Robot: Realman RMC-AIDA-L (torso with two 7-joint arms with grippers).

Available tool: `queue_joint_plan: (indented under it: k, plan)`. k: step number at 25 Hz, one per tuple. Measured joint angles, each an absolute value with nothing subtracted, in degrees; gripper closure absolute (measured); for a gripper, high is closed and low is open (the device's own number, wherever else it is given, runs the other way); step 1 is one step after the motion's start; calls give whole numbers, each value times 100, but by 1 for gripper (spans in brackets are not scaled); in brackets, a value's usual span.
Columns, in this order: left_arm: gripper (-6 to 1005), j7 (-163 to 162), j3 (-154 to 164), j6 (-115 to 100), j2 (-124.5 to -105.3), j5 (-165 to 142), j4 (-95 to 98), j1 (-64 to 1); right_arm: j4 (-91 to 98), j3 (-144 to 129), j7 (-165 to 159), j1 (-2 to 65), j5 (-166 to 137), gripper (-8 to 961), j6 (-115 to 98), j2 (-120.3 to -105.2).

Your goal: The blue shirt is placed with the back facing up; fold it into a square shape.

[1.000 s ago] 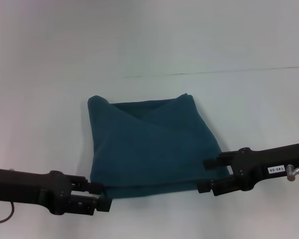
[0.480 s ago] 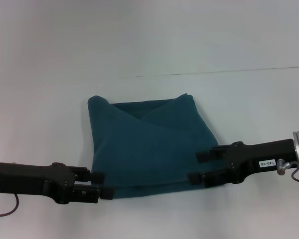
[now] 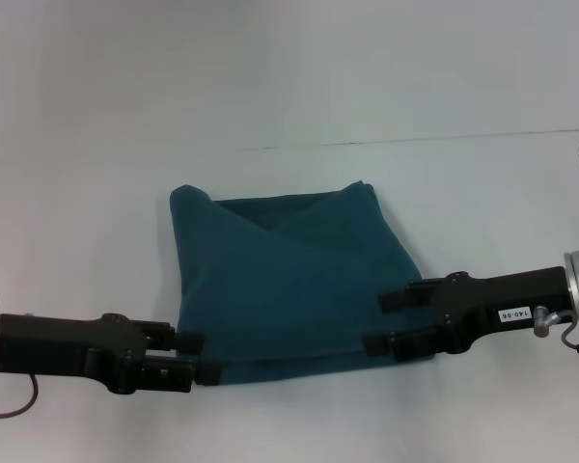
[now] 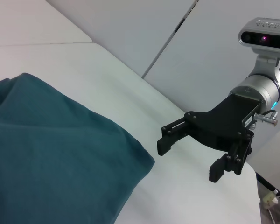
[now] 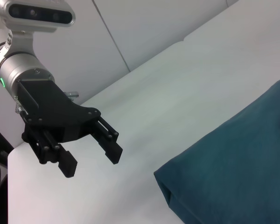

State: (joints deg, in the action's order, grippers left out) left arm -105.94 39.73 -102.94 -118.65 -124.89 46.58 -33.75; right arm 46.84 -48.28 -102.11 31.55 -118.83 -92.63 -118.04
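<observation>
Already the shirt (image 3: 291, 272) lies mid-surface as a rough square bundle. Both grippers flank its near corners with fingers apart, holding nothing: left gripper (image 3: 195, 358) at the near-left corner, right gripper (image 3: 386, 322) over the near-right edge, probably placed for one more fold. Nothing else stands on the white surface (image 3: 289, 87).

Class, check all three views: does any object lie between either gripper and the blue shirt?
Nothing visible does. The left gripper and right gripper, jaws open, sit at the near corners of the blue shirt, with only bare table around them.
</observation>
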Motion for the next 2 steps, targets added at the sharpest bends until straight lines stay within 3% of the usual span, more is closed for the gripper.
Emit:
queue_joint_plan:
  k: [2]
  plan:
    - [325,-10592,3973,-10290,-11865,-12489,4658,-3375,4684,-4826,-10209,3153,-11883,38,-9263,-11804]
